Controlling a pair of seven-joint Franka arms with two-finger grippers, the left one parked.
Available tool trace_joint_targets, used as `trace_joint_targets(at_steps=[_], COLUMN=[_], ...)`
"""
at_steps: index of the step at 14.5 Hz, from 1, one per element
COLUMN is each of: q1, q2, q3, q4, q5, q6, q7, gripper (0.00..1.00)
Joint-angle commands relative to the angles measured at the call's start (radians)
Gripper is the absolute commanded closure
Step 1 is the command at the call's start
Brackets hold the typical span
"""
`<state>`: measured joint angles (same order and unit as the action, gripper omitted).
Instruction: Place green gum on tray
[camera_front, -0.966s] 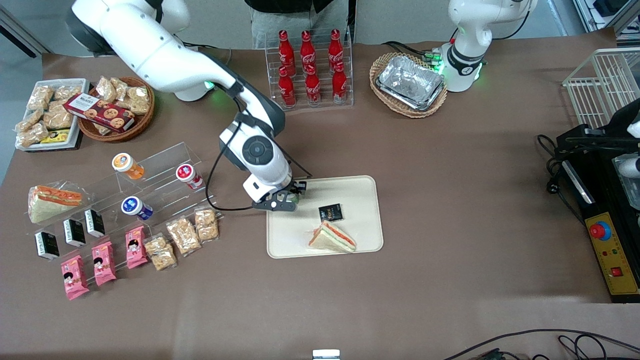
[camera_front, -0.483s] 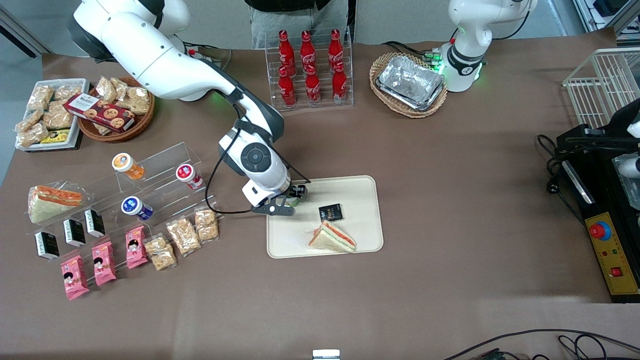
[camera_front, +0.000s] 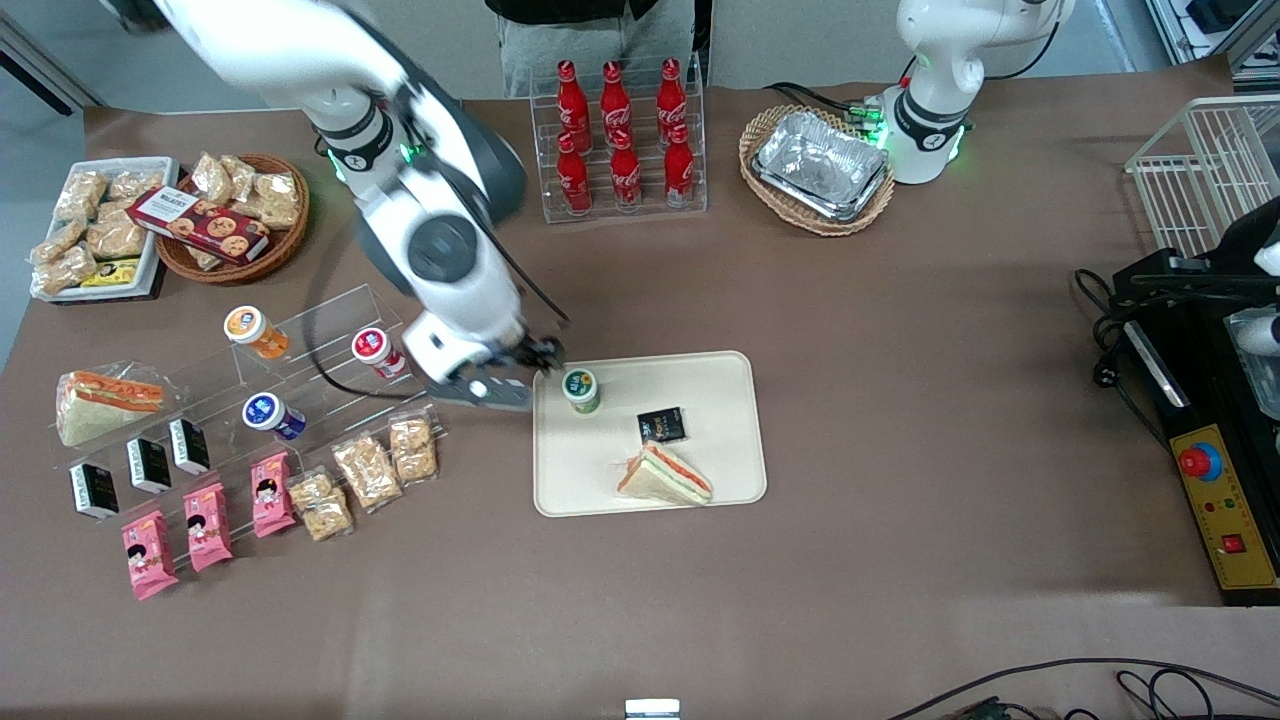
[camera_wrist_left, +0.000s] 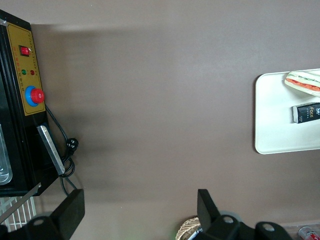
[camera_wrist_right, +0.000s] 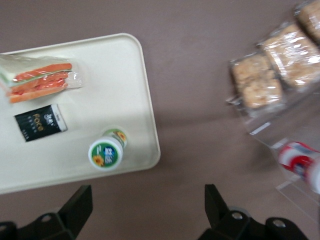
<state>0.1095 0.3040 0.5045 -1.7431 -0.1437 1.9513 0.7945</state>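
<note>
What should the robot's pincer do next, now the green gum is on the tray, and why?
Probably just lift away and go park. The green gum stands upright on the tray, beside the black packet. The pincer is open, holds nothing, and hangs above the table just off the tray's edge.

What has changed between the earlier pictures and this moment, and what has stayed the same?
The gripper has let go of the green gum and has risen away toward the working arm's end of the table; its fingers are open. The gum now stands alone, upright, on the tray. The sandwich and the black packet on the tray have not moved.
</note>
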Motion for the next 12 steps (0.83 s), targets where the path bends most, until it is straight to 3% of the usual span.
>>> trace_joint_targets(at_steps=[1, 7, 9, 12], q1=[-0.064, -0.06, -0.062, -0.06], q2=[-0.21, -0.347, -0.364, -0.365], q3=[-0.128, -0.479, -0.55, -0.57], q4=[-0.033, -0.033, -0.03, 0.003], q5=[0.151, 0.173, 0.173, 0.168], q6=[-0.127, -0.219, -0.219, -0.259], q7=[-0.26, -0.708, -0.759, -0.758], gripper=[0.0, 0.0, 0.0, 0.0])
